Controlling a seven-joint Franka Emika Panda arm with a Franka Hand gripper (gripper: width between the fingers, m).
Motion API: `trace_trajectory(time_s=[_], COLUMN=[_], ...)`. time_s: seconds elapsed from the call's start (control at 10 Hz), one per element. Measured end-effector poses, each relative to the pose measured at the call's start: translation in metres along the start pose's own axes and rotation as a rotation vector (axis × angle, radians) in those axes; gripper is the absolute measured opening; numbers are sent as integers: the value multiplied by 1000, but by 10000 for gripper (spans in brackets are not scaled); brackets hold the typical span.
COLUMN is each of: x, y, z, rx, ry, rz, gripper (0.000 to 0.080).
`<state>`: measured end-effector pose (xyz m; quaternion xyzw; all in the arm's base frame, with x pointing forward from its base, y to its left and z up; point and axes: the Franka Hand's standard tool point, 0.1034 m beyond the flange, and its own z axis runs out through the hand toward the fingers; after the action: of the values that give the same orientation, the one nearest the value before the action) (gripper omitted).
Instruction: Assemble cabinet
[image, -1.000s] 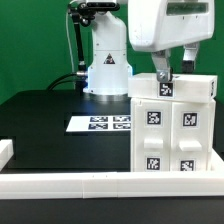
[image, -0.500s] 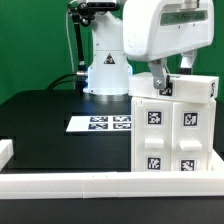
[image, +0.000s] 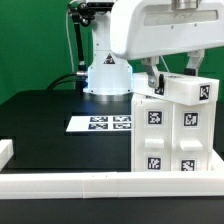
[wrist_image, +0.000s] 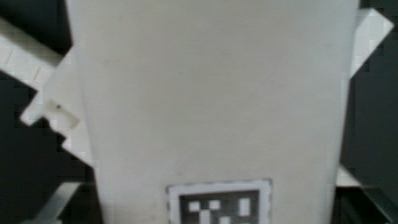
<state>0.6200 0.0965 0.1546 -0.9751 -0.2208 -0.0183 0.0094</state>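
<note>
Here's the large white plastic cabinet box (image: 172, 135) standing upright on the black counter (image: 40, 125), at the exterior view's right, its front of two tall tagged door panels facing the camera. On top of it sits a white block-shaped top piece (image: 188, 89), tilted, its tagged end toward the exterior view's right and jutting a little past the cabinet's upper edge. The arm's big white wrist housing hangs right over it, and the fingers (image: 150, 77) reach down to the piece's middle — one on each side, by the look of it, though whether they actually pinch it I cannot tell from here.

From the wrist view, a broad white panel (wrist_image: 205, 100) fills nearly everything, a black-and-white tag at the picture's bottom edge; the fingers themselves are not clear to make out.

To the cabinet's side, toward the exterior view's left, the flat white marker board (image: 100, 124) lies close by on the counter. Beyond that board the counter is dark and open. A low white border rail (image: 70, 182) runs along the counter's front edge, just before the cabinet's foot. The arm's white base (image: 107, 70) stands behind the marker board.
</note>
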Motion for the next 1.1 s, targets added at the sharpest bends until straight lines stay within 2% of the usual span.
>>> trace_trajectory(time_s=[0.2, 0.3, 0.8, 1.0, 1.1], x=[-2, -2, -1, -3, -2], y=[4, 4, 3, 3, 2], z=[1, 1, 1, 1, 1], rx=[21, 54, 61, 87, 109], ry=[13, 15, 12, 28, 18], rz=[278, 497, 834, 1185, 1338], gripper=[554, 554, 554, 554, 554])
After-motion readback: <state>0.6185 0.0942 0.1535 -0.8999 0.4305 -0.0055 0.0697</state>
